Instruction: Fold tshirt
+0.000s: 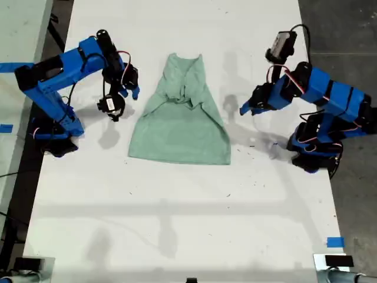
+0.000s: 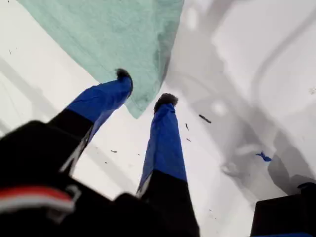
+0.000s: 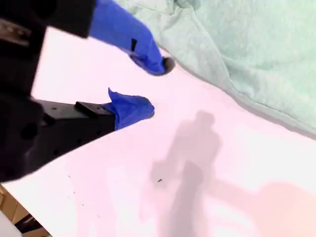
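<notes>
On the exterior view's left, the second end effector [image 1: 134,91] hangs just beside the left edge of the tshirt [image 1: 179,127], at about sleeve height. In the second wrist view its jaws stand apart with nothing between them, and bare white surface [image 1: 177,224] shows under the tips; it is close to the cloth without touching it.

The tshirt lies flat in the middle of the surface, between the two arms, with the neck toward the far side and the hem toward the near side in the exterior view. Its far half is narrow and bunched. Both sleeves look turned in over the chest, leaving wrinkles there, while the hem end spreads wide and smooth. That suggests the first stage, bringing the sleeves in, is roughly done, though loosely. The body has not yet been narrowed or doubled over from hem to neck, so most of the fold appears to be left.

On the exterior view's right, the first end effector [image 1: 242,111] sits near the tshirt's right edge, a little apart from it. The first wrist view shows its jaws parted and empty, with a hem corner of the cloth lying just beyond the tips. Neither end effector holds anything, so a fresh grasp seems to be needed for the next stage.
</notes>
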Controlling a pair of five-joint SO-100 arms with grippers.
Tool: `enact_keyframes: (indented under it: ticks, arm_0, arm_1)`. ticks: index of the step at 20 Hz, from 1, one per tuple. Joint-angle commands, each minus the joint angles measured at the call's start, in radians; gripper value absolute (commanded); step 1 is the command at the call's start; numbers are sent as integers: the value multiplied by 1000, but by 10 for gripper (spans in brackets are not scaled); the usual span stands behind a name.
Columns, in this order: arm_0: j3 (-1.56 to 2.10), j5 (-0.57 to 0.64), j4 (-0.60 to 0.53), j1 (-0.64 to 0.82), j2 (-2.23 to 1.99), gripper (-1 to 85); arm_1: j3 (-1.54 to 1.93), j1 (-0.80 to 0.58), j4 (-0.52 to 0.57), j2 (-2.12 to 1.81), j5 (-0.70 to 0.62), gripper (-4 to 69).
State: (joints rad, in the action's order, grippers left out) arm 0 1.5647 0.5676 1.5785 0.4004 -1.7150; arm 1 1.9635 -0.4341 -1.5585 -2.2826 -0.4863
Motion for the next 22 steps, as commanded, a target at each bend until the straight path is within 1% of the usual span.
enact_keyframes:
  ticks: [1, 3, 4, 7, 12, 15, 17, 18, 20, 22]
  arm_0:
    - [161, -57, -61, -69, -213, 221]
    - [258, -89, -95, -94, -293, 226]
    - [291, -101, -118, -110, -318, 223]
    - [327, -144, -149, -160, -311, 220]
    - [347, -173, -183, -202, -287, 206]
    - [348, -184, -186, -212, -287, 201]
    - [351, -187, -190, -213, -287, 194]
    - [351, -189, -192, -213, -287, 190]
    - [351, -192, -193, -213, -288, 186]
    - [351, -193, -192, -215, -290, 182]
  arm_1:
    - [2, 78, 37, -6, 9, 226]
    - [35, 140, 92, 75, 14, 316]
    - [58, 170, 135, 132, 17, 331]
    - [124, 213, 273, 275, 34, 331]
    - [255, 212, 466, 373, 44, 314]
    - [313, 212, 572, 445, 75, 244]
    - [308, 210, 629, 540, 81, 180]
    - [267, 213, 620, 600, 77, 140]
    - [195, 213, 577, 681, 67, -14]
    - [178, 213, 563, 696, 77, -14]
